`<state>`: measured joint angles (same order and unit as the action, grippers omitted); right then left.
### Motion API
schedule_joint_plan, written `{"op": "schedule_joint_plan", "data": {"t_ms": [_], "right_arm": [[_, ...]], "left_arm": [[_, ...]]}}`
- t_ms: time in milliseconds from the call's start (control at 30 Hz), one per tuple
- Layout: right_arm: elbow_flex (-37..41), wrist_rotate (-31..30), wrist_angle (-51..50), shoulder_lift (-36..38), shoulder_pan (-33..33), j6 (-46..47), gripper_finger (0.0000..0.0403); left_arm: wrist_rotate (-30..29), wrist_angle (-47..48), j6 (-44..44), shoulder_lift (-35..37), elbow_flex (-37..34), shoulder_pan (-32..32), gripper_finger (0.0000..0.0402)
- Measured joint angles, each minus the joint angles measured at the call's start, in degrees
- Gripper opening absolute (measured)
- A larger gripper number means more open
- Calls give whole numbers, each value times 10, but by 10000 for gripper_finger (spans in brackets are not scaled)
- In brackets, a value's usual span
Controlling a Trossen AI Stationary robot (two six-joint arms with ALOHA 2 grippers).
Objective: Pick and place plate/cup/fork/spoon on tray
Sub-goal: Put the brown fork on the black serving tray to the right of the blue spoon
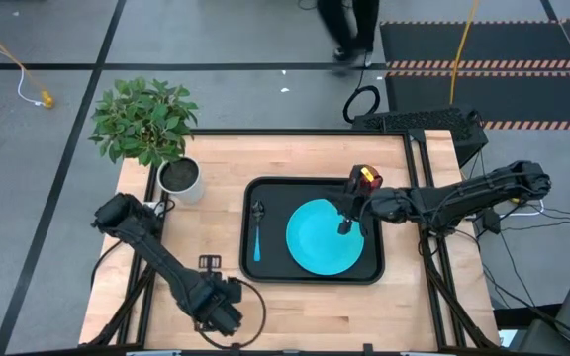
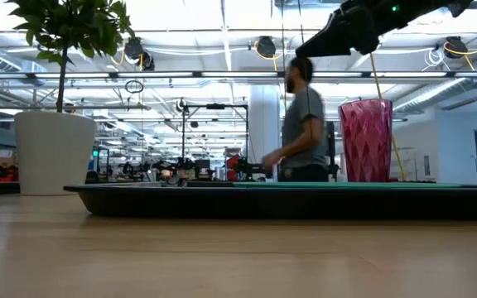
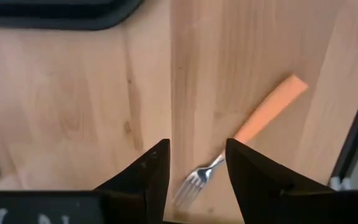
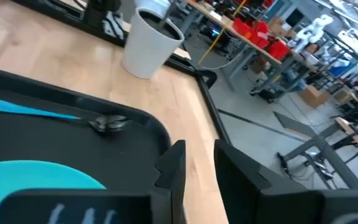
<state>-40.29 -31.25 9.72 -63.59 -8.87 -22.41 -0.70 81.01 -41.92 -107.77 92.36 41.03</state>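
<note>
The left gripper [image 3: 196,168] hangs with its fingers spread over the fork [image 3: 241,137] on the table [image 1: 414,302], while the right gripper [image 4: 199,162], fingers apart and empty, hangs above the tray [image 1: 265,269].

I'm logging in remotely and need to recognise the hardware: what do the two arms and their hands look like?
Both arms are dark, jointed, slim tubes with black cables looping from their bases. Each hand, the left hand and the right hand, has two flat, black, wedge-shaped fingers. White handwritten markings show on each black wrist body.
</note>
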Motion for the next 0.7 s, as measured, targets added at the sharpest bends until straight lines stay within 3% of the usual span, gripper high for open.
{"op": "schedule_joint_plan", "data": {"t_ms": [233,367,467,700], "right_arm": [[0,-5,-28,3,-28,20,77],[0,-69,-28,9,-34,14,77],[0,-109,-35,19,-36,38,77],[0,-77,-49,45,-56,146,77]], "left_arm": [[6,-60,130,-50,0,-9,158],[0,-111,200,-83,0,-17,159],[2,-86,253,-95,0,-17,159],[-77,-16,272,-65,0,-11,159]]}}
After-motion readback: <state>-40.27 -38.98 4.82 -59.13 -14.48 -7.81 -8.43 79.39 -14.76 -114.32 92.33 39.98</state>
